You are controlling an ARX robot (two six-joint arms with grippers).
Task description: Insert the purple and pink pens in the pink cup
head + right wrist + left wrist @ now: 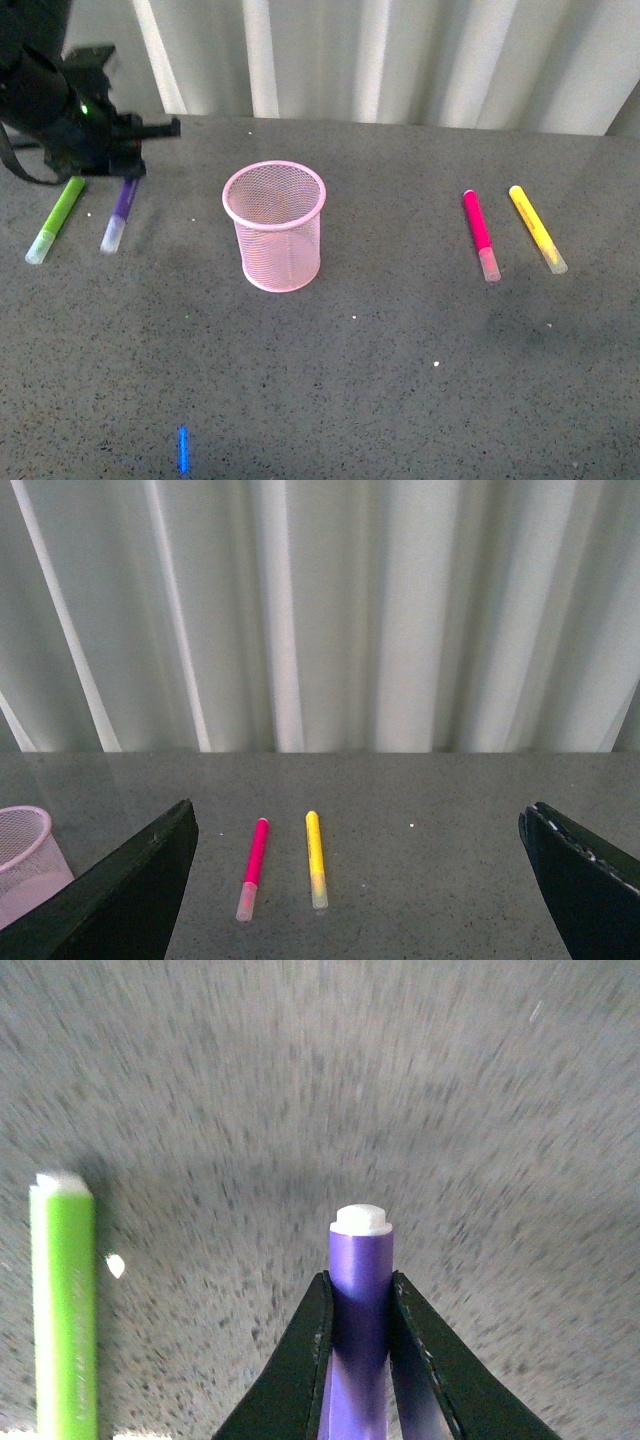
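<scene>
Far left we see lime-green marker [57,220] on counter [400,380], purple pen [119,217] just beside it. Our L end effector [360,1290] is pinched shut on purple pen's far end. Mid-counter, pink cup [275,226] stands upright. Further right: pink pen [479,232], then yellow marker [536,228]. R end effector [358,812] gapes wide, holding nothing.

Lime-green marker [57,218] at your far left, yellow marker [537,229] at your far right, speckled grey tabletop [400,360], pale pleated curtain [420,60] behind
</scene>
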